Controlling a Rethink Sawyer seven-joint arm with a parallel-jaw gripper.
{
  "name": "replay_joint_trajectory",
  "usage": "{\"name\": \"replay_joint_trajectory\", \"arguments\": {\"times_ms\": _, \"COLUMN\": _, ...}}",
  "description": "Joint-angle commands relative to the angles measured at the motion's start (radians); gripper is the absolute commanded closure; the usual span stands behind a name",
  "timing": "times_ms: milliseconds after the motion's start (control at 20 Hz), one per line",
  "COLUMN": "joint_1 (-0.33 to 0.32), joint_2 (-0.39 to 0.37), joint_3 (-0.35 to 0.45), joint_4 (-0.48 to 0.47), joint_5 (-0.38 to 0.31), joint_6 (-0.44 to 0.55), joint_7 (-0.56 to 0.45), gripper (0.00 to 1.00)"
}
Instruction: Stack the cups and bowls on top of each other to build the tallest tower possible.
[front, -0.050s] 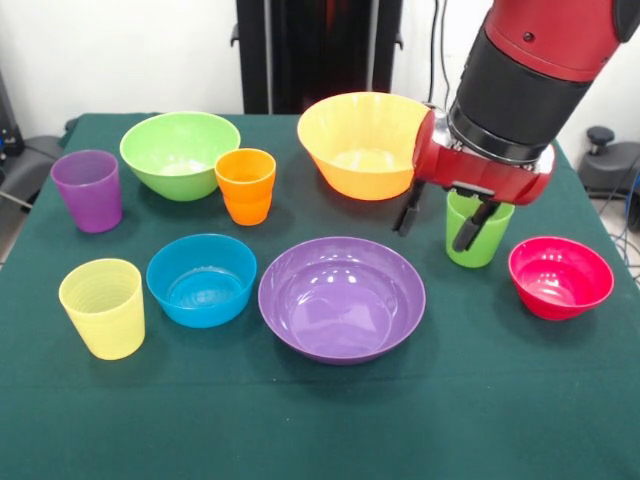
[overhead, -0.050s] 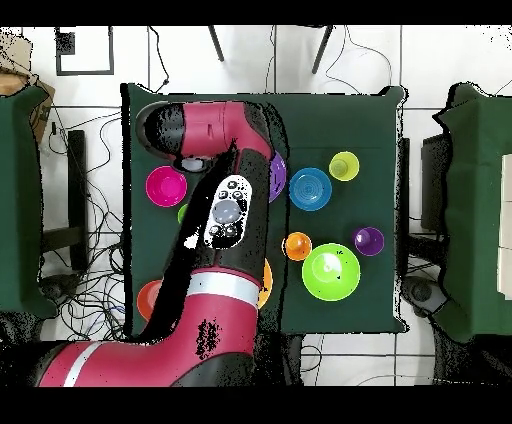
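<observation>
My gripper (front, -0.050s: 430, 240) hangs open high above the table, nearer the front camera than the green cup (front, -0.050s: 482, 245). In the front view one finger is left of the cup, clear of it, and the other crosses its front; I cannot tell whether that one touches it. Nothing is stacked. The large orange-yellow bowl (front, -0.050s: 360, 145) stands just behind, the purple bowl (front, -0.050s: 342, 298) in front, and the pink-red bowl (front, -0.050s: 560, 277) to the right. The blue bowl (front, -0.050s: 201, 279), yellow cup (front, -0.050s: 103, 307), purple cup (front, -0.050s: 88, 190), orange cup (front, -0.050s: 246, 185) and light green bowl (front, -0.050s: 180, 152) stand apart on the left. In the overhead view the arm (overhead, -0.050s: 225, 215) hides the gripper.
Dark green cloth covers the table (front, -0.050s: 320, 420). In the overhead view an orange-red round thing (overhead, -0.050s: 148, 298) peeks out beside the arm near the table's corner. Cables lie on the floor around the table, and other green tables stand at both sides.
</observation>
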Motion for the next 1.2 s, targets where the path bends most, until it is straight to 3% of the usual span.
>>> {"name": "replay_joint_trajectory", "arguments": {"times_ms": 50, "joint_1": 0.019, "joint_2": 0.063, "joint_3": 0.046, "joint_4": -0.010, "joint_5": 0.015, "joint_6": 0.051, "joint_7": 0.202, "gripper": 0.00}}
{"name": "replay_joint_trajectory", "arguments": {"times_ms": 1200, "joint_1": 0.021, "joint_2": 0.062, "joint_3": 0.045, "joint_4": 0.005, "joint_5": 0.020, "joint_6": 0.044, "joint_7": 0.201, "gripper": 0.00}}
